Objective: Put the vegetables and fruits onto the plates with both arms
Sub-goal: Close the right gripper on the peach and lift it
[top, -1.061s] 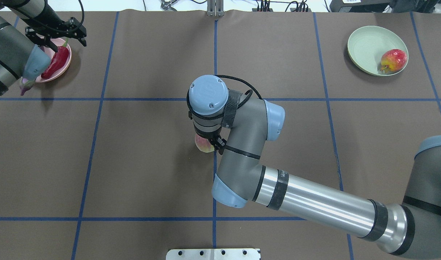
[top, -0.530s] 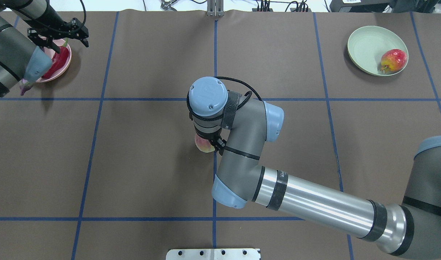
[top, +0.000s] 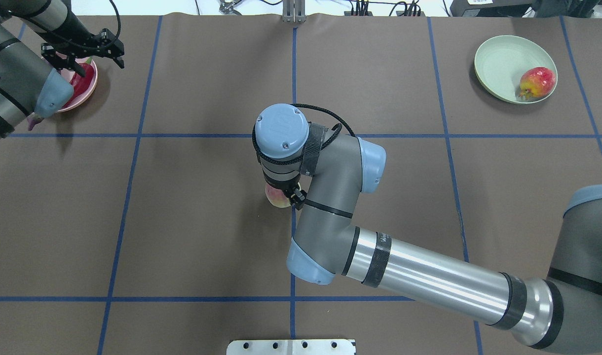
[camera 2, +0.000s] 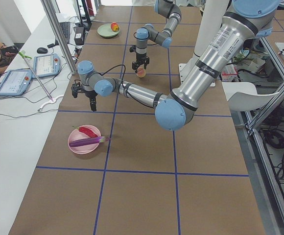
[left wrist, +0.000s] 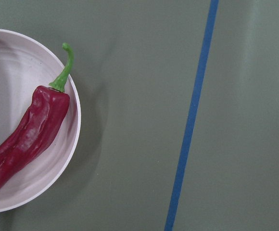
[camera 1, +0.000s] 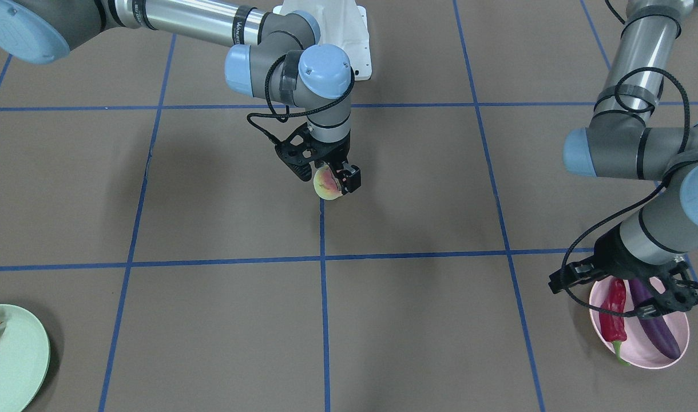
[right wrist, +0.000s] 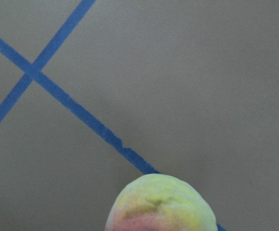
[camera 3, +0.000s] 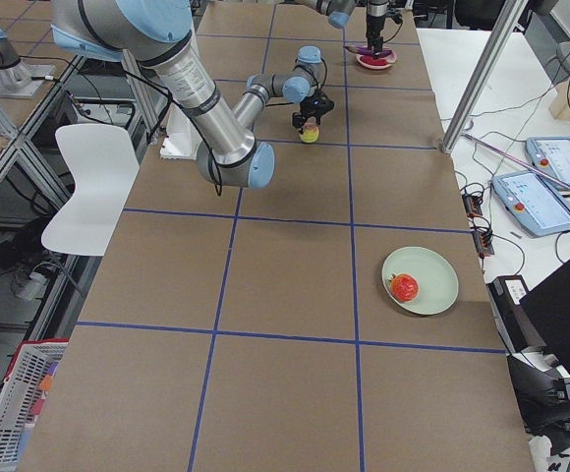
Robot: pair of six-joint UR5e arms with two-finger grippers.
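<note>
While the right pincer [camera 1: 328,180] is starting to close around the yellow-green peach [camera 1: 325,189] at the middle of the desk [top: 207,222], just beside a blue tape line [camera 1: 322,240], the left pincer [camera 1: 625,293] is hanging spread wide apart, gripping nothing, over the pale pink plate [camera 1: 641,363]. On that plate the red chili pepper [camera 1: 614,312] and the purple eggplant [camera 1: 657,329] are lying side by side. Well apart, the pomegranate [top: 537,83] is sitting in the mint green plate [top: 498,59].

Pomegranate [camera 3: 403,287] on green plate [camera 3: 434,275]; peach [camera 3: 309,135] not yet gripped.
</note>
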